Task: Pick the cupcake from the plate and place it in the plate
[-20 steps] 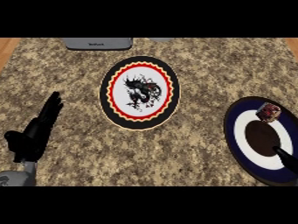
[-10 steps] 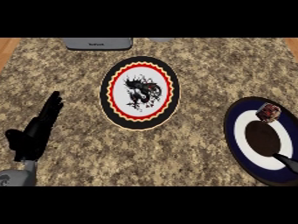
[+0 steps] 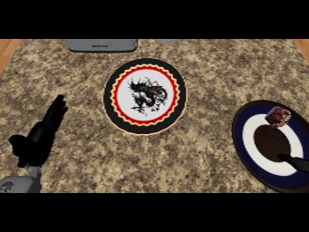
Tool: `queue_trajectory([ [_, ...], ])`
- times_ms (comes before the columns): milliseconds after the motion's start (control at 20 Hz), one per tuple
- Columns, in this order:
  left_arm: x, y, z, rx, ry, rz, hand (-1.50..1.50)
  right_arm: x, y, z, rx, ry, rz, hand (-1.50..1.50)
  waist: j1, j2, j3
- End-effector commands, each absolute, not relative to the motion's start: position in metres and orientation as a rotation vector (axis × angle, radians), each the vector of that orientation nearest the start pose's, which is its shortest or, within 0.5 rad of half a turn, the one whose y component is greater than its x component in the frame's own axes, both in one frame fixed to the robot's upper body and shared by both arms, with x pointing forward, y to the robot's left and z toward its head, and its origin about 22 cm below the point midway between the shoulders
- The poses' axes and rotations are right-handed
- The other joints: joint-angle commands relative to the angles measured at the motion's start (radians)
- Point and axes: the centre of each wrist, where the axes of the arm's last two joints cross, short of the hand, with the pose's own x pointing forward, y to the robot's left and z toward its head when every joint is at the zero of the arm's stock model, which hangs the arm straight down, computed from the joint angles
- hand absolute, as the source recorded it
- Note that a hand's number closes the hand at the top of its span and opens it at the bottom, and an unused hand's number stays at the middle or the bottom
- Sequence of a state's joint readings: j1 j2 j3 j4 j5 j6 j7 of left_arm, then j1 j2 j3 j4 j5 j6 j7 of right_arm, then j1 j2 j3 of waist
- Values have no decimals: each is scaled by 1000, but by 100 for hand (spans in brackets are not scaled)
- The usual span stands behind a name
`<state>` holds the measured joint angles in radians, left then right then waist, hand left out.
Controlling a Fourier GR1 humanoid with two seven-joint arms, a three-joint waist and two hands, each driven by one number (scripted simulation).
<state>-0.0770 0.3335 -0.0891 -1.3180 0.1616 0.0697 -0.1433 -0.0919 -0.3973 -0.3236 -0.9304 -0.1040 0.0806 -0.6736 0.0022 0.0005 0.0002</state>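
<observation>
Since the cupcake is small, light and likely soft on top, I'd treat it as crushable: take it low on the sides, thumb against fingers around the base, and lift straight up. It sits toward the far rim of the dark blue plate, on the white ring just beyond the brown centre, at the right of the counter. Right hand shows only as one or two dark fingers coming in from the lower right, lying over the plate's near side, tip at the brown centre's edge, short of the cupcake and not touching it; I can't tell whether that hand is open or closed. Target looks like the red-and-black bordered plate with the dragon motif, mid-counter, well apart from the blue one. Left hand rests at the lower left, fingers straight and relaxed, holding nothing. Grey appliance edge at the far side. Versus a second ago: right-hand fingers have pushed further over the blue plate toward the cupcake; cupcake, both plates and left hand unchanged.
</observation>
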Motion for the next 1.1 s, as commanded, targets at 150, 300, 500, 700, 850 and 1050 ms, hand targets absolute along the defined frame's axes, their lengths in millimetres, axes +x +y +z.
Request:
queue_trajectory([
  [150,253,315,-44,168,-1526,-141,0,256,-425,-43,-455,-1668,100,-150,2,1,0],
  [300,252,280,-36,158,-1516,-135,0,235,-406,-73,-422,-1678,83,-150,-1,0,0],
  [500,236,316,-27,127,-1518,-131,0,272,-399,-64,-449,-1658,91,-150,5,0,0],
  [700,247,307,-33,152,-1518,-145,0,273,-401,-80,-504,-1615,119,-150,7,2,1],
  [850,260,305,-31,137,-1514,-146,0,285,-404,-73,-488,-1595,106,-150,4,2,0],
  [1050,266,302,-24,150,-1517,-146,0,282,-397,-81,-475,-1633,134,-150,3,2,0],
])
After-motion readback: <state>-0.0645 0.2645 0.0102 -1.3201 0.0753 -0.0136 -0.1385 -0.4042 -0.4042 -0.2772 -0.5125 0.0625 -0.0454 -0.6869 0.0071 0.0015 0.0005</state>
